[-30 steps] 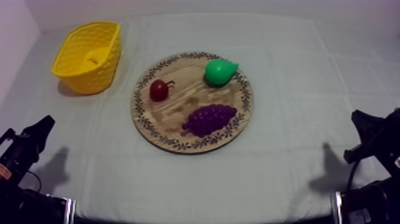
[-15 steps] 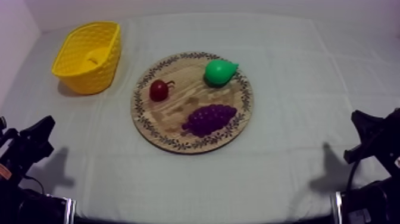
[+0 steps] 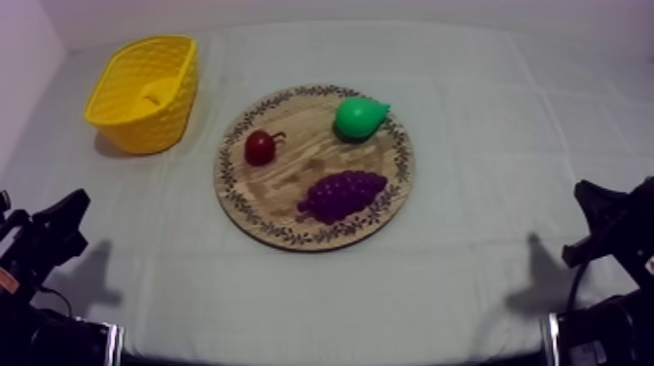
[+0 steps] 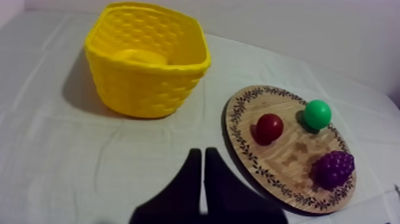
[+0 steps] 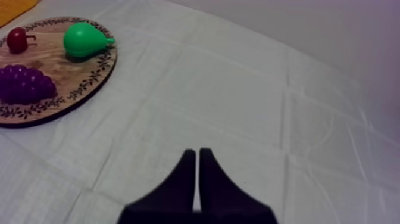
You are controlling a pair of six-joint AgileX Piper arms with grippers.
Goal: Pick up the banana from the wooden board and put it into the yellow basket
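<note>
The left gripper (image 4: 203, 152) hovers well above the table's left side, its two black fingers pressed together into a narrow wedge with nothing between them. Beyond it, toward the far left of the cloth (image 3: 487, 117), the yellow basket (image 3: 136, 127) stands upright, and a smooth yellow curved shape lies on its floor, which reads as the banana (image 4: 140, 57). To the right of the basket, near but apart from it, the round wooden board (image 3: 292, 175) lies at the middle of the table and carries three fruits: the small red fruit (image 3: 260, 148) on its left part, the bunch of grapes (image 3: 341, 195) toward the near edge, and the green pear (image 3: 360, 117) at the far right of the rim. At the right side, well apart from the board, the right gripper (image 5: 197, 152) hangs over bare cloth, closed on nothing. With the banana inside the basket and both arms parked, the task looks finished, with no step left.
</note>
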